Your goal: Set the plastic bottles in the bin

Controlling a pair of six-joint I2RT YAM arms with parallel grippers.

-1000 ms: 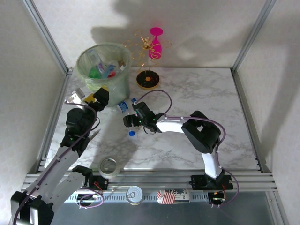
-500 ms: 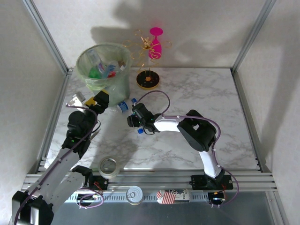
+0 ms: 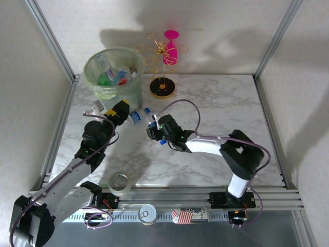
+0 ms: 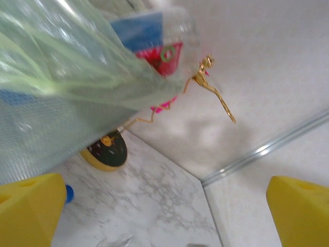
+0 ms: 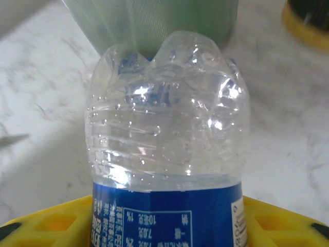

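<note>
Bottle [image 5: 164,144] farther right; bottles [image 3: 111,77] in bin [image 3: 132,91]

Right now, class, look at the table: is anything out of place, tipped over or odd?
A clear blue-capped bottle lies on its side on the marble table beside the bin, not in it. At the back, the pink goblet appears upside down, foot uppermost.
</note>
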